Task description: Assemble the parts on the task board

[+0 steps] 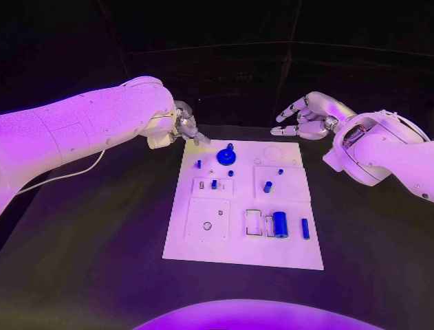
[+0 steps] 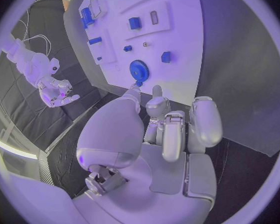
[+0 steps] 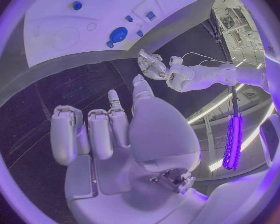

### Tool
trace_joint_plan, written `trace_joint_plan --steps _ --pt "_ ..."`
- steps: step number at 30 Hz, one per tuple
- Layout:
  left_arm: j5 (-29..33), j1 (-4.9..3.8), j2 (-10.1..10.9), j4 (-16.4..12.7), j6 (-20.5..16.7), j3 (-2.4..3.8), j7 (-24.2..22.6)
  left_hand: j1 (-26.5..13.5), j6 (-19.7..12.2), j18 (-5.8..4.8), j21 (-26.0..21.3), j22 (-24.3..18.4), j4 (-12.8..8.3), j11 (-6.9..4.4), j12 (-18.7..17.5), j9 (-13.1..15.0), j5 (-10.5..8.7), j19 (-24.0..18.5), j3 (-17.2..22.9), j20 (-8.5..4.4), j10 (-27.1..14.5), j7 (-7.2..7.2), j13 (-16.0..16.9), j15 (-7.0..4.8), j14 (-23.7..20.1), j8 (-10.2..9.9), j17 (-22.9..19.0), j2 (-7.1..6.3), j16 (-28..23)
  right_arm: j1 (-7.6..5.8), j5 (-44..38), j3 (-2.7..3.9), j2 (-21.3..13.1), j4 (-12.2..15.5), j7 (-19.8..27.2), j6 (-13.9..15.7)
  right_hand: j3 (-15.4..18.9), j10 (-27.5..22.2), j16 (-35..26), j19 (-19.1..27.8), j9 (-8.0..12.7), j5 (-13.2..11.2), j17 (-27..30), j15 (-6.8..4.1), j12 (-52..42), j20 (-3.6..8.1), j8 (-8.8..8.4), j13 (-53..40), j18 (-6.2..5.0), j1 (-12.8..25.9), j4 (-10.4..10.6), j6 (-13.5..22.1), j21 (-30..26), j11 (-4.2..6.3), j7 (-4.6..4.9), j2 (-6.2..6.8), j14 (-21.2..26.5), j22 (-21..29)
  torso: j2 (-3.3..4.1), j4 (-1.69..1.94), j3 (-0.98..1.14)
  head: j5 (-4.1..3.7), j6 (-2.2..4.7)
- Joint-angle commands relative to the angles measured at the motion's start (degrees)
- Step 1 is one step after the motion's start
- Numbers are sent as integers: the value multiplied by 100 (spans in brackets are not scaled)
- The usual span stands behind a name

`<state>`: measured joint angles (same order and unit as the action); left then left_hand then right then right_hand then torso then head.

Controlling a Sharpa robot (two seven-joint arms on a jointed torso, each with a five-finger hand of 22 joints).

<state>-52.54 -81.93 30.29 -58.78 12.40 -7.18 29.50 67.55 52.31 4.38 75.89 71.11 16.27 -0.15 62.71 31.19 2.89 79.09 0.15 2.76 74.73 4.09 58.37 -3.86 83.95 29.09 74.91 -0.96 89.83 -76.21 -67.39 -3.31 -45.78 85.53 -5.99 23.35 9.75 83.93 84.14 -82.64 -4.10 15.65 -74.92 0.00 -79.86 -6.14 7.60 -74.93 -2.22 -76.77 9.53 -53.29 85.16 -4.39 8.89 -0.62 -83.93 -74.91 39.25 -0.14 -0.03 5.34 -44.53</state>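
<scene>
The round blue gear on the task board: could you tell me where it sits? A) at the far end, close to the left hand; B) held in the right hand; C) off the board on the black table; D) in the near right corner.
A: the blue gear stands at the task board's far end, just right of the left hand, whose fingers hold nothing.

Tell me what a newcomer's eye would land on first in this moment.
The white task board lies mid-table with small blue parts; a round blue gear stands out near its far edge. The left hand hovers at the board's far left corner, the right hand beyond its far right corner, both holding nothing.
</scene>
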Motion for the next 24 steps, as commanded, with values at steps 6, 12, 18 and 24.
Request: trace_joint_plan --steps 6,12,18,24 --pt "-416 106 -242 383 540 -51 -99 -17 85 26 16 7 36 -5 23 -52 11 45 -136 1 58 -9 -19 25 605 -38 1509 71 17 -11 11 3 48 -14 37 30 34 0 -41 27 8 49 -363 -28 31 2 23 -637 -34 -55 0 17 -41 48 -3 -12 -359 -478 7 -18 -10 30 -21" --pt "-455 128 -301 450 615 -58 -71 -44 148 29 7 2 32 -18 17 -44 11 44 -197 -2 50 -28 -36 18 605 4 1509 110 17 -11 11 3 56 -21 38 29 38 -3 -44 32 9 69 -358 -28 35 2 24 -633 -36 -72 -1 19 -46 48 -2 -19 -358 -470 0 -15 -5 21 -34" --pt "-472 135 -341 500 792 -60 37 -148 153 31 -2 0 42 -26 -1 -41 9 43 -320 -10 32 -36 -70 9 605 22 1509 149 17 -11 11 3 65 -25 38 23 53 -4 -45 30 9 149 -360 -28 35 3 27 -633 -36 -117 2 20 -46 48 -3 -42 -359 -473 -2 -6 -1 6 -53" --pt "-476 137 -376 548 911 -60 117 -158 152 32 -6 -4 42 -27 -7 -41 9 41 -334 -11 27 -37 -79 8 605 24 1509 156 17 -11 11 3 67 -28 35 21 66 -6 -46 32 9 200 -358 -29 37 4 30 -631 -36 -135 8 20 -48 49 -2 -52 -359 -471 -2 -5 0 22 -45"
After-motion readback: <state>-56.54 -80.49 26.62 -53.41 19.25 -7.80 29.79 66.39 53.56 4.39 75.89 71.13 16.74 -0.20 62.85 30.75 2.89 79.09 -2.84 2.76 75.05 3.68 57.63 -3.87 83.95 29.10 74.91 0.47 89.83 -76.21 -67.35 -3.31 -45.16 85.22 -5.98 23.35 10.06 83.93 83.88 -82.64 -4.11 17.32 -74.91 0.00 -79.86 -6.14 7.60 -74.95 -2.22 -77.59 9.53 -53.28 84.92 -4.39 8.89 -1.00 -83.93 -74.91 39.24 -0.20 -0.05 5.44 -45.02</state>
